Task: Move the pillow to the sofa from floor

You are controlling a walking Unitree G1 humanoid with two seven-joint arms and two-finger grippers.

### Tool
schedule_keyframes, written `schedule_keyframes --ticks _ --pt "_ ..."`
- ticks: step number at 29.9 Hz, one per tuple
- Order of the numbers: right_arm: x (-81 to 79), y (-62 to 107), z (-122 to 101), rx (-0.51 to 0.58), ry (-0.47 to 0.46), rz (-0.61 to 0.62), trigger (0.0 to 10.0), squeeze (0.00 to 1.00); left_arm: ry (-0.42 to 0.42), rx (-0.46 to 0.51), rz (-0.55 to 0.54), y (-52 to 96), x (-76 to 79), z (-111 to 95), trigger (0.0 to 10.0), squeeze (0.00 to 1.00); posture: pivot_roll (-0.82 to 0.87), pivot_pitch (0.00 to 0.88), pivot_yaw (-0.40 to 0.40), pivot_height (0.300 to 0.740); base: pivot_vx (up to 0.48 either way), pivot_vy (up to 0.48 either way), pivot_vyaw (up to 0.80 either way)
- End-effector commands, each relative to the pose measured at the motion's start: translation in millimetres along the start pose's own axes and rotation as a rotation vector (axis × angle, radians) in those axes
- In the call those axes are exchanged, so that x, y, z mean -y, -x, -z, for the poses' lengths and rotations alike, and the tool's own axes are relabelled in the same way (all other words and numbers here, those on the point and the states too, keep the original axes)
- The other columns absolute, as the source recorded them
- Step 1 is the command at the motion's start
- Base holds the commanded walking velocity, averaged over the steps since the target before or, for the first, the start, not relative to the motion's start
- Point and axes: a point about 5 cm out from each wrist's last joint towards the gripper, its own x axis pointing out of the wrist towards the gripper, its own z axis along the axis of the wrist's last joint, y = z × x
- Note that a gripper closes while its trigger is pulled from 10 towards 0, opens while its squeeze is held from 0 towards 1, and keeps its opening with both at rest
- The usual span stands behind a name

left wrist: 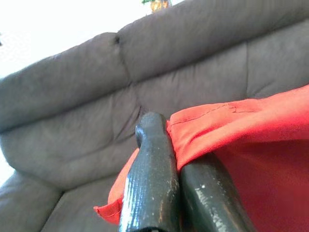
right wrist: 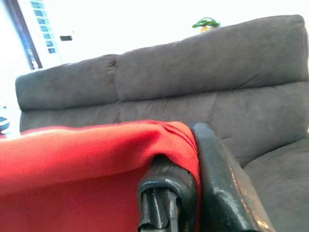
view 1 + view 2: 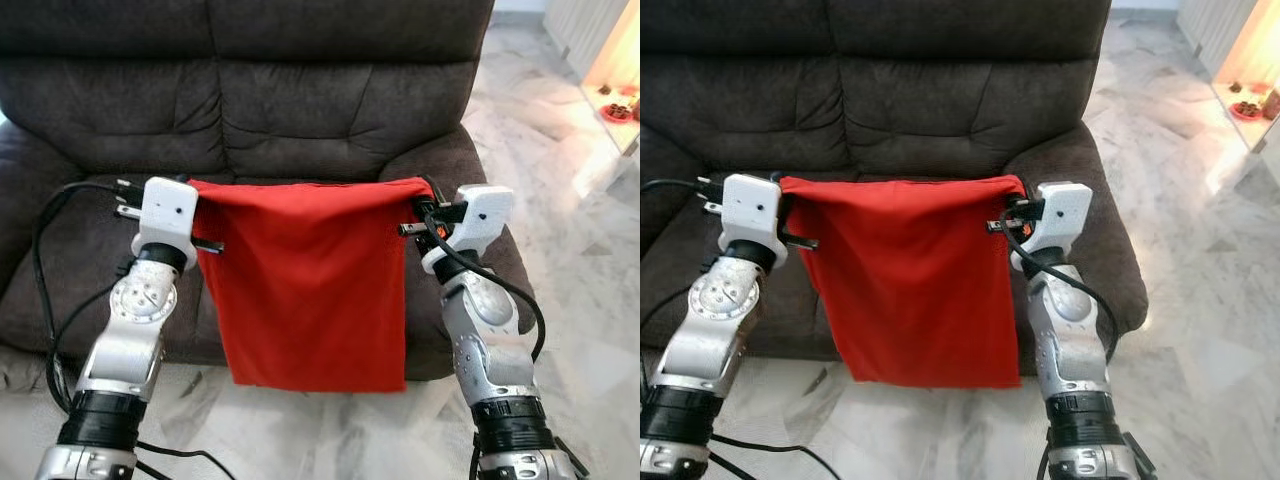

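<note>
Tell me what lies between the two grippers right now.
The red fabric pillow spans the whole gap, hanging flat in front of the dark grey sofa. The left gripper pinches one top corner, the right gripper the other, as both eye views show.

plain red pillow (image 3: pixel 310 285), dark grey sofa (image 3: pixel 330 90)

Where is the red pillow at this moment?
In the eye views the flat red fabric pillow hangs between the left gripper and right gripper, held by its top corners before the dark grey sofa, above the marble floor.
</note>
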Motion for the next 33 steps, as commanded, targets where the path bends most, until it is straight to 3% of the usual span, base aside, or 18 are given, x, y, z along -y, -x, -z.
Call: schedule_keyframes --ticks 1,10,13,33 --pt "-9.1 -12.5 -30.3 0.138 -0.001 -0.028 10.0 0.0 -0.025 0.086 -0.027 -3.8 -10.8 -21.0 10.0 0.0 0.03 0.168 0.04 0.74 0.345 0.0 0.0" --pt "-5.0 -25.0 -53.7 0.229 -0.007 0.012 10.0 0.0 -0.049 0.156 -0.013 -13.1 -14.8 -44.3 10.0 0.0 0.03 0.165 0.044 0.74 0.28 0.0 0.0" --pt "-6.7 -32.3 -69.2 0.284 -0.006 0.01 10.0 0.0 -0.048 0.193 -0.029 -20.8 -22.6 -59.8 10.0 0.0 0.04 0.164 0.046 0.74 0.261 0.0 0.0" --pt "-9.8 -46.2 -99.8 0.415 -0.032 0.017 10.0 0.0 -0.086 0.244 -0.023 -28.5 -30.1 -80.9 10.0 0.0 0.04 0.151 0.043 0.74 0.274 0.0 0.0"
